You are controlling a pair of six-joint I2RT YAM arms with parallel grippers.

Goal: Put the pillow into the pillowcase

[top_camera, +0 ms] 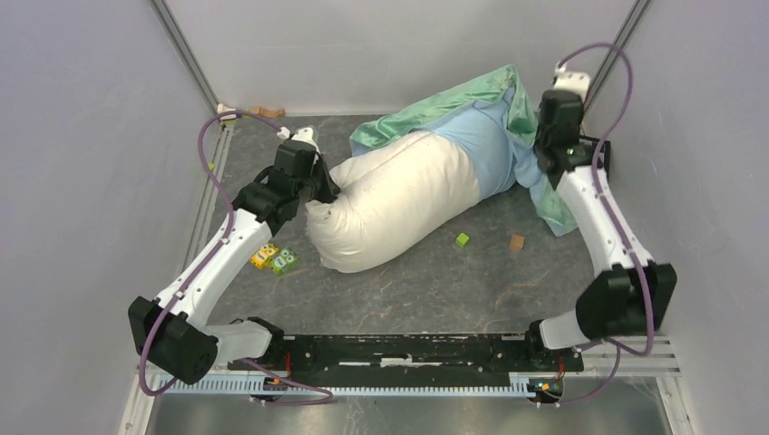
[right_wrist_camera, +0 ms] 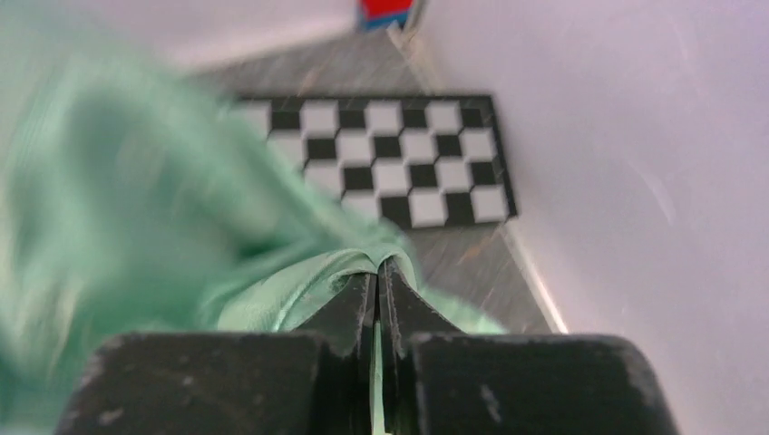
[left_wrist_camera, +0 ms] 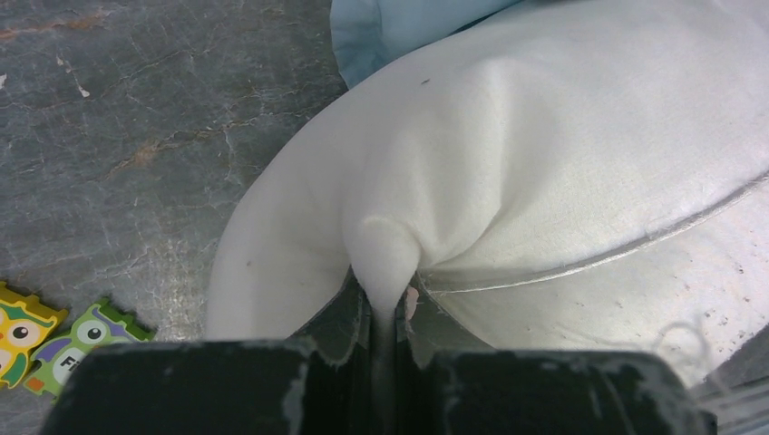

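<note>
The off-white pillow [top_camera: 390,204] lies slantwise mid-table, its far end inside the light-blue pillowcase [top_camera: 485,149], whose mint-green reverse [top_camera: 426,107] is folded back along the far edge. My left gripper [top_camera: 319,186] is shut on a pinch of the pillow [left_wrist_camera: 508,163] at its near left end; the pinched fold sits between the fingers [left_wrist_camera: 358,308]. My right gripper [top_camera: 535,177] is shut on the mint-green pillowcase [right_wrist_camera: 272,290] at the far right; the cloth is gripped between the closed fingers [right_wrist_camera: 399,299].
Owl puzzle pieces [top_camera: 274,259] lie left of the pillow and show in the left wrist view [left_wrist_camera: 54,340]. A small green block [top_camera: 462,240] and a brown block [top_camera: 516,242] lie in front. A checkerboard [right_wrist_camera: 381,159] lies by the right wall.
</note>
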